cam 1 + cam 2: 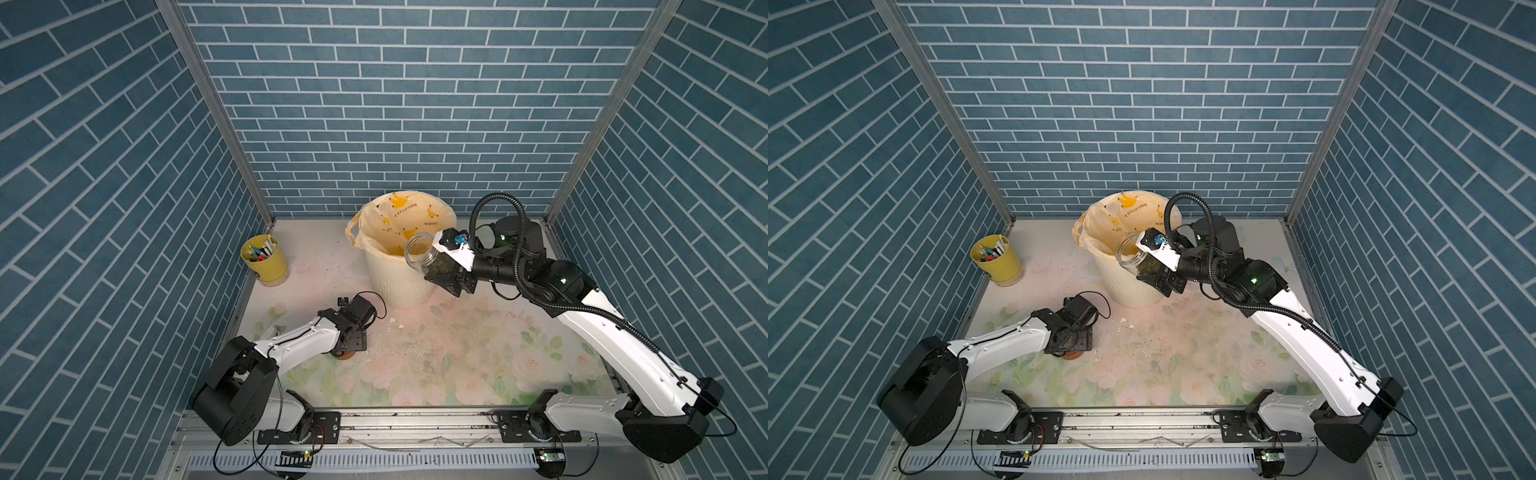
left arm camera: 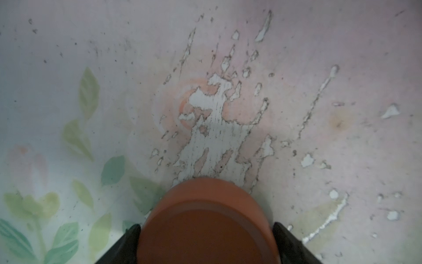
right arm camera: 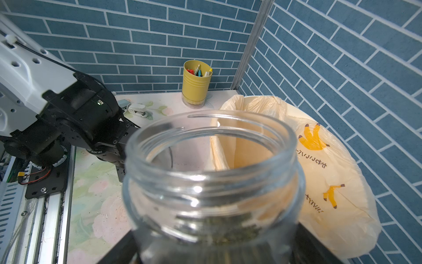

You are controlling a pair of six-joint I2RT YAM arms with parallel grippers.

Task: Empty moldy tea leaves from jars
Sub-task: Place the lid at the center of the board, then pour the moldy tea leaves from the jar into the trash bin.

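Observation:
My right gripper (image 1: 443,262) is shut on the clear glass jar (image 1: 419,252), lidless and tipped on its side, mouth over the near rim of the cream bin (image 1: 395,286). Dark olive moldy tea leaves (image 1: 439,268) sit clumped at the jar's bottom end between the fingers; both top views show this, with the jar (image 1: 1130,254) and leaves (image 1: 1149,266) again. In the right wrist view the jar mouth (image 3: 214,146) fills the front, with leaves (image 3: 226,226) deep inside. My left gripper (image 2: 206,242) is shut on the reddish-brown lid (image 2: 205,228), low at the floral table (image 1: 436,374), where the lid (image 1: 343,355) peeks out beneath the wrist.
The bin holds a banana-print bag (image 3: 331,182). A yellow cup of pens (image 1: 266,262) stands at the back left by the wall. White crumbs (image 1: 392,321) and dark specks lie mid-table. A small white clip-like object (image 3: 137,110) lies beside the left arm. Blue brick walls enclose three sides.

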